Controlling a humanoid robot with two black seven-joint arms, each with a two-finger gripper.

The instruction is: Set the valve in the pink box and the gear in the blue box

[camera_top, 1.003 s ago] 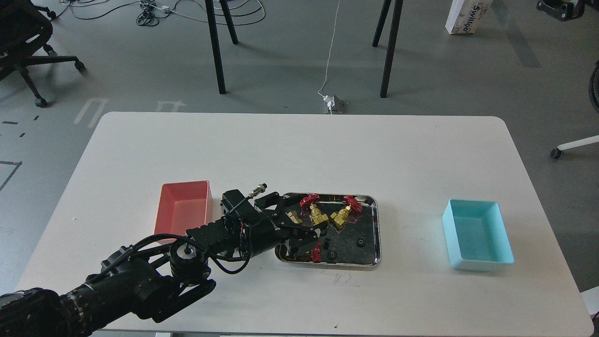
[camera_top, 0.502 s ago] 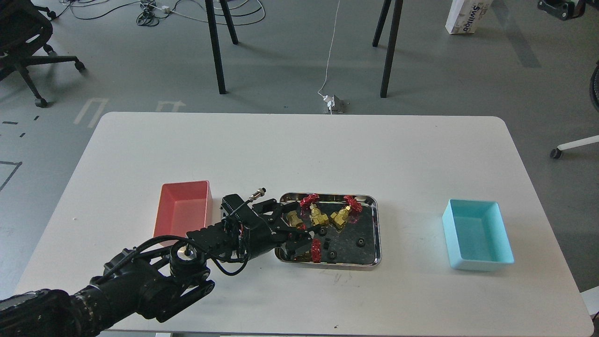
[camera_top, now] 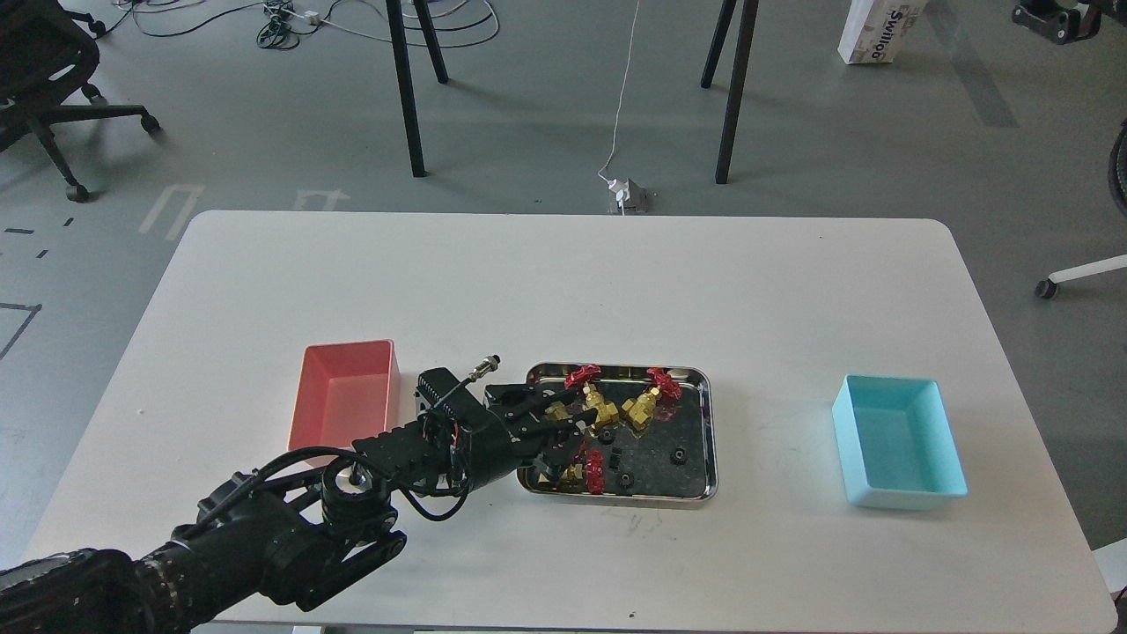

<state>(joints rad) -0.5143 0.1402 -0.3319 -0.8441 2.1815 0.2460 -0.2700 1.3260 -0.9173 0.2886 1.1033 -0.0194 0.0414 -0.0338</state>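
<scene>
My left gripper (camera_top: 563,430) reaches over the left end of the shiny steel tray (camera_top: 709,440). Its fingers stand apart, with the brass body of one valve (camera_top: 555,410) between them; I cannot tell whether they touch it. A second valve (camera_top: 592,468) lies just below the fingers at the tray's front left. Two more valves (camera_top: 599,405) (camera_top: 643,407) lie at the back of the tray. Small black gears (camera_top: 678,455) (camera_top: 625,478) lie on the tray floor. The pink box (camera_top: 343,401) stands left of the tray, the blue box (camera_top: 898,440) far right; both look empty. My right gripper is out of view.
My left arm (camera_top: 290,537) crosses the table's front left corner, beside the pink box. The white table (camera_top: 563,282) stretches behind the tray. Chair and table legs stand on the floor beyond the far edge.
My left gripper has come down a little and its fingers have come closer together around the left valve. The front-left valve's red handwheel shows more now.
</scene>
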